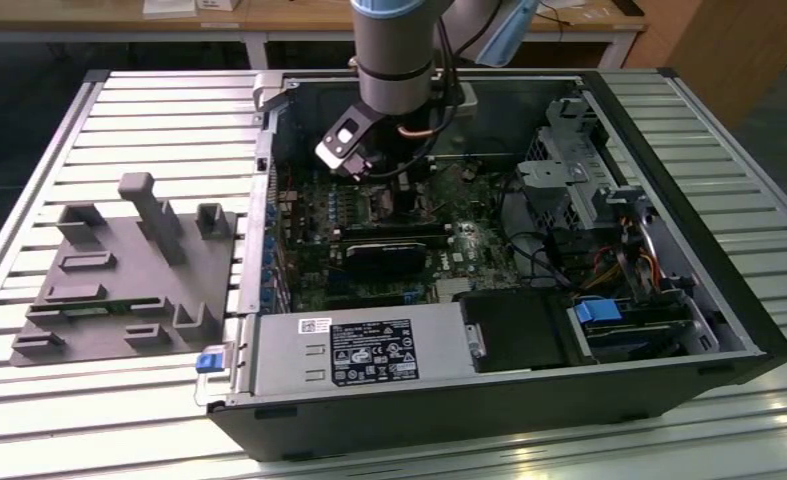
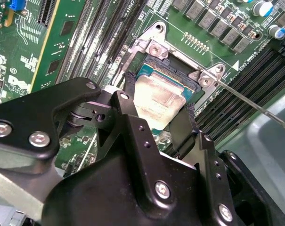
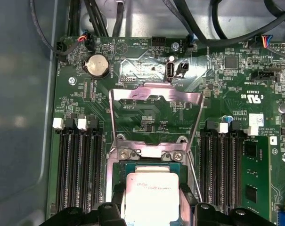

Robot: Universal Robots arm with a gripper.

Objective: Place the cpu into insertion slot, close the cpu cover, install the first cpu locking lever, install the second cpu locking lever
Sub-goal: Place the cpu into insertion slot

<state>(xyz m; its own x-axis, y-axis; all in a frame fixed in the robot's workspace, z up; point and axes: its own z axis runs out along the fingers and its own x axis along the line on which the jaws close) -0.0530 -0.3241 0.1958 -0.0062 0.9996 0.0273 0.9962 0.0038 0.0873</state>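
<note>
Your cpu [image 2: 158, 96] sits between the two black fingers [image 2: 130, 94], its dull silver top facing up, right at the insertion slot [image 2: 168, 70]. The slot's teal-and-dark edge shows just beyond the chip's far side. The gripper [image 2: 158, 102] is clamped on the chip, one finger on each of two opposite edges, and the first wrist view shows the same grip on the cpu [image 3: 151, 193] from above. You cannot tell from these views whether the chip is fully seated or held a touch above the contacts, so treat step one as under way, not finished. Moving outward, the cpu cover [image 3: 128, 93] is flipped back on its hinge and lies over the green motherboard [image 3: 147, 61] beyond the slot. Its big window shows bare board, so the cover is not closed. One thin locking lever [image 2: 246, 100] juts out from the slot's corner, unlatched and lying over the memory slots [image 3: 81, 169]. You will not make out the other lever clearly. In the exterior view the arm reaches down into the open computer case [image 1: 433, 420], with the gripper [image 1: 400, 195] low over the board. By that reckoning, placement is still under way, while the cover and both levers are yet to do.
</note>
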